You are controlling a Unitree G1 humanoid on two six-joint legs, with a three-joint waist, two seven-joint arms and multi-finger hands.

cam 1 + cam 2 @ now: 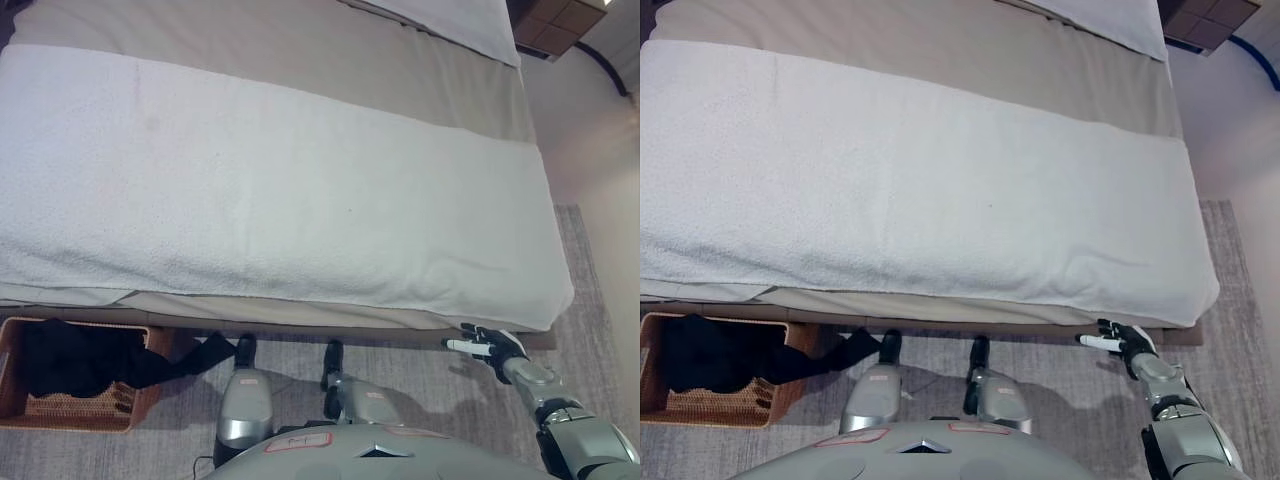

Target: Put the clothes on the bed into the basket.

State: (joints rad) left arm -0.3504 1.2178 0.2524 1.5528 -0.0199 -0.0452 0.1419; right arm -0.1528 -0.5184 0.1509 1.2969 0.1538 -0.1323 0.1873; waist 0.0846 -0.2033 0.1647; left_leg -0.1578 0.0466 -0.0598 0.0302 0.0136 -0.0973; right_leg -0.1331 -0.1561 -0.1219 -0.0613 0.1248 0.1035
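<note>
Right hand (488, 347) hung empty by bed (300, 190) corner, fingers straight, loose; left hand out of sight. Black clothes (75, 362) lay in wicker basket (60, 408) on floor, one end trailing over rim onto rug (420, 375)

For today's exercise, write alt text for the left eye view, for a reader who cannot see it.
A dark garment lies in a woven wicker basket on the grey rug, one end trailing over its rim. The bed above, under a white blanket, holds no clothes. The robot's right hand hangs open near the bed's corner.
</note>
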